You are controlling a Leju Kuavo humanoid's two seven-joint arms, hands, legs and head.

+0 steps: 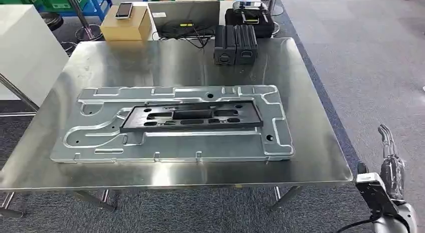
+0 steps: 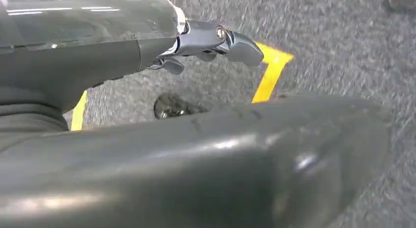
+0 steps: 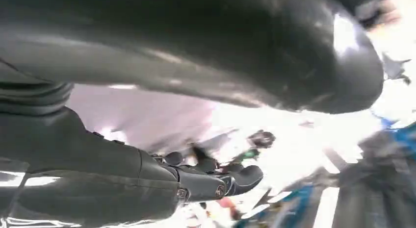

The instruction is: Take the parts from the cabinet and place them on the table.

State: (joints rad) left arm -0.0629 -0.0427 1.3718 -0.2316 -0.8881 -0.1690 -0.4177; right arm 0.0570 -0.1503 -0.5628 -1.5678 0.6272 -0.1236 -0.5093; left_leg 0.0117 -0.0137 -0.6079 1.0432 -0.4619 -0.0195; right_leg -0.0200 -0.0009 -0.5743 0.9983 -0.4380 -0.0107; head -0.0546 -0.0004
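Note:
A large silver stamped metal panel (image 1: 175,143) lies flat on the steel table (image 1: 150,62). A black rectangular frame part (image 1: 190,118) rests on top of it, near its middle. My right hand (image 1: 390,160) hangs off the table's right front corner, fingers pointing up and apart, holding nothing. In the right wrist view its dark fingers (image 3: 211,181) are stretched out with nothing in them. My left hand (image 2: 211,41) hangs over the grey carpet with its fingers extended and nothing held.
At the table's far edge stand two black boxes (image 1: 235,44), a laptop (image 1: 184,15), a cardboard box (image 1: 125,25) with a phone on it, and a black case (image 1: 249,17). A white cabinet (image 1: 25,52) stands at the left. Yellow floor tape (image 2: 270,71) marks the carpet.

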